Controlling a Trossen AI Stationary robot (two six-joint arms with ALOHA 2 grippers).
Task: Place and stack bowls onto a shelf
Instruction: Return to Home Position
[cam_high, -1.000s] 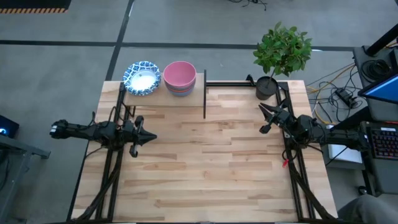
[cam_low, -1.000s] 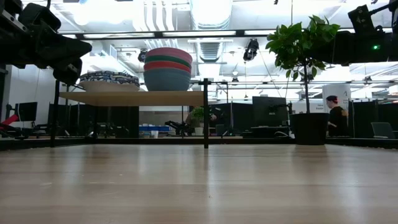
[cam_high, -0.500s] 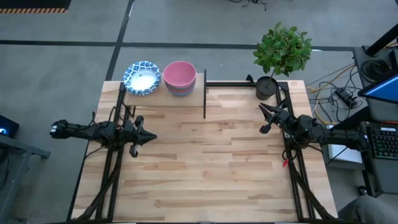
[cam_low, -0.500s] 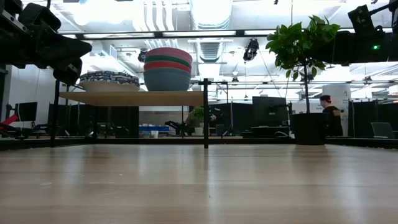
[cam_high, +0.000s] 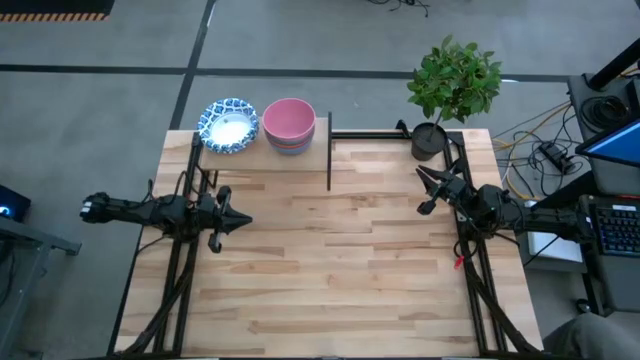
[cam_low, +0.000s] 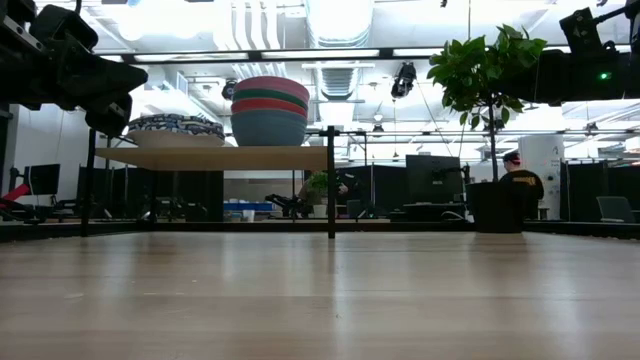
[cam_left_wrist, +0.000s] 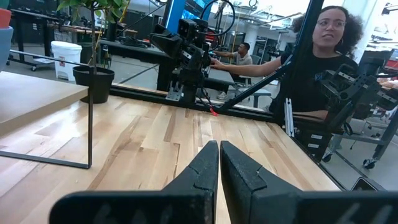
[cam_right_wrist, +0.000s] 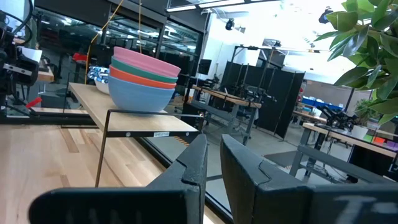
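Observation:
The shelf (cam_high: 300, 152) stands at the table's far left. On it sits a stack of white bowls with blue patterned rims (cam_high: 228, 124) and beside it a stack of deep bowls, pink on top, then green, red and blue (cam_low: 270, 110). Both stacks rest by their bases on the shelf board (cam_low: 220, 157). My left gripper (cam_high: 247, 221) is shut and empty, raised over the table's left side, nearer than the shelf. My right gripper (cam_high: 424, 186) is shut and empty, raised at the table's right side near the plant pot.
A potted plant in a black pot (cam_high: 430, 140) stands at the far right corner. The shelf's black frame leg (cam_high: 329, 160) reaches onto the tabletop. A person (cam_left_wrist: 323, 56) sits beyond the table's right edge; another person (cam_low: 518, 180) is far back in the room.
Neither arm nor any bowl has moved. The person far back in the room has walked toward the picture's left in the low view.

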